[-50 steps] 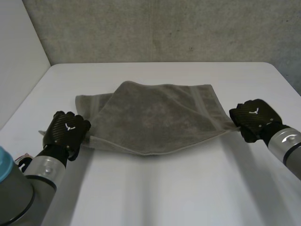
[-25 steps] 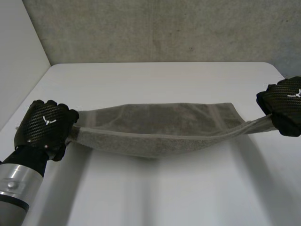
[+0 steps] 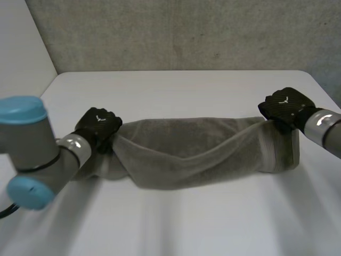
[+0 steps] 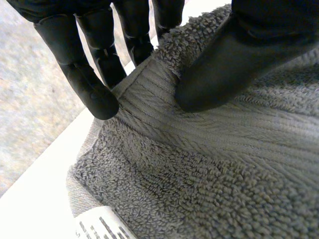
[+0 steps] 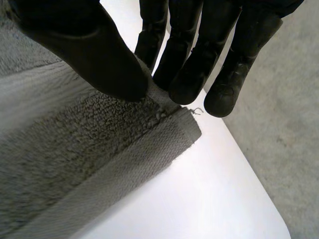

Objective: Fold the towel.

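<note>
Towel (image 3: 197, 152) pinched at both ends, slung between the hands above the white table (image 3: 186, 224).
Left hand (image 3: 98, 124): thumb clamps a ribbed corner band of towel against straight fingers. Right hand (image 3: 285, 106): thumb and fingertips nip the hemmed corner at the opposite end. The towel hangs doubled in a long sagging band across the table's middle.

The grey towel (image 3: 197, 152) is stretching across the white table (image 3: 186, 224) as a long, doubled-over band, with its middle sagging toward the near edge. The left hand (image 3: 98, 125) is gripping the towel's left end, knuckles up, its grey arm with light-blue caps reaching in from the near side. The right hand (image 3: 282, 106) is clutching the right end, where the cloth is hanging in a short flap
</note>
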Controlling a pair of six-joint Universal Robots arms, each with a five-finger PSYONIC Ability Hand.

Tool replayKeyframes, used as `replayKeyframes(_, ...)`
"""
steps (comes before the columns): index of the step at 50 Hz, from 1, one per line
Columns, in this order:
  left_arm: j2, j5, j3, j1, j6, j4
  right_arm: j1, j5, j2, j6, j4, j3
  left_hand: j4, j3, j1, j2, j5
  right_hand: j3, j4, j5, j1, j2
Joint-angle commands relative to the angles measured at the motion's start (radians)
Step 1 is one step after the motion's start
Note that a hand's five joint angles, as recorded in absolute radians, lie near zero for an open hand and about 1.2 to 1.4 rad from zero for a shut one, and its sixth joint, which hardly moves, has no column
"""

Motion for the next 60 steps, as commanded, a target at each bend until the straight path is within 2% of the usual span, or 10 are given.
replayKeyframes(1,-0.236,-0.004,0.339,-0.003,0.007,-0.09,0.048,0.128,0.213,0.015,-0.067,-0.206,-0.122,-0.153,-0.013,-0.11,-0.238,0.063,0.066,0.065,0.065,0.071)
replayKeyframes(12,-0.448,-0.004,0.66,-0.009,0.092,-0.098,0.059,0.194,0.35,0.145,-0.263,-0.354,-0.122,-0.153,-0.013,-0.11,-0.238,0.063,0.066,0.065,0.065,0.071)
replayKeyframes(27,-0.476,-0.009,0.671,-0.015,0.136,-0.088,0.1,0.195,0.448,0.144,-0.291,-0.42,-0.122,-0.153,-0.013,-0.11,-0.238,0.063,0.066,0.065,0.065,0.071)
replayKeyframes(29,-0.475,-0.012,0.669,-0.015,0.136,-0.088,0.102,0.199,0.451,0.144,-0.291,-0.42,-0.122,-0.153,-0.013,-0.11,-0.238,-0.115,-0.112,-0.113,-0.113,-0.107)
replayKeyframes(30,-0.472,-0.021,0.669,-0.015,0.136,-0.088,0.102,0.205,0.454,0.142,-0.291,-0.42,-0.389,-0.42,-0.28,-0.377,-0.505,-0.505,-0.502,-0.502,-0.502,-0.496)
replayKeyframes(31,-0.472,-0.021,0.669,-0.015,0.136,-0.088,0.102,0.205,0.454,0.142,-0.291,-0.42,-0.392,-0.423,-0.283,-0.38,-0.508,-0.509,-0.506,-0.506,-0.506,-0.5)
replayKeyframes(33,-0.467,-0.059,0.668,-0.015,0.136,-0.093,0.114,0.235,0.453,0.144,-0.291,-0.418,-1.249,-1.28,-1.14,-1.236,-1.365,-1.159,-1.156,-1.157,-1.156,-1.15)
replayKeyframes(37,-0.444,-0.115,0.662,-0.017,0.127,-0.093,0.123,0.292,0.44,0.145,-0.286,-0.405,-1.302,-1.333,-1.193,-1.29,-1.418,-1.159,-1.156,-1.157,-1.156,-1.15)
replayKeyframes(47,-0.206,-0.158,0.482,-0.003,0.046,-0.081,0.137,0.347,0.11,0.158,-0.285,-0.118,-1.299,-1.33,-1.19,-1.287,-1.415,-1.159,-1.156,-1.157,-1.156,-1.15)
replayKeyframes(60,0.125,-0.153,-0.056,0.057,-0.062,0.095,0.129,0.343,-0.138,0.158,-0.231,0.224,-1.288,-1.318,-1.178,-1.275,-1.404,-1.159,-1.156,-1.157,-1.156,-1.15)
